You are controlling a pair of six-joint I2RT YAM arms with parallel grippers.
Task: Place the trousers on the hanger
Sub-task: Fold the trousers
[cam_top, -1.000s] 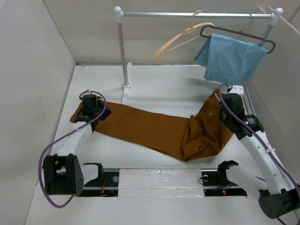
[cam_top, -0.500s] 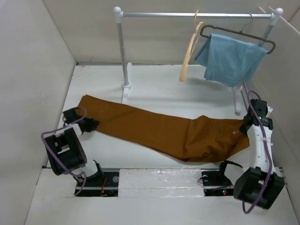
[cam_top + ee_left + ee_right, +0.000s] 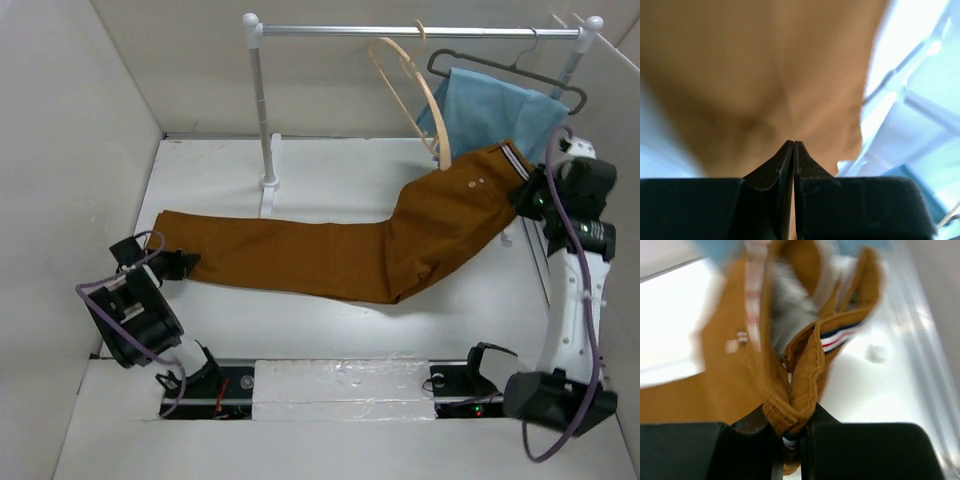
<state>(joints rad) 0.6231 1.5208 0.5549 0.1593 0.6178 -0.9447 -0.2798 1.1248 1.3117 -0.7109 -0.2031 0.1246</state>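
The rust-brown trousers [image 3: 330,255] lie stretched across the table, leg ends at the left, waistband raised at the right. My right gripper [image 3: 527,195] is shut on the waistband [image 3: 800,385], where the striped lining shows, and holds it up just below the beige hanger [image 3: 434,112] hanging from the rail. My left gripper [image 3: 188,262] sits low at the leg end, jaws shut with brown cloth [image 3: 765,75] running between them. In the wrist views the left gripper [image 3: 793,145] and right gripper [image 3: 790,415] both pinch brown cloth.
A white rail [image 3: 400,32] on a post [image 3: 262,110] spans the back. A dark grey hanger [image 3: 500,70] with light blue cloth [image 3: 490,105] hangs right of the beige one, close behind the raised waistband. Side walls stand close on both sides.
My right gripper has lifted the waistband off the table, up and back toward the beige hanger. The trousers have pulled straighter. The beige hanger has swung. The left gripper has moved down and to the left.
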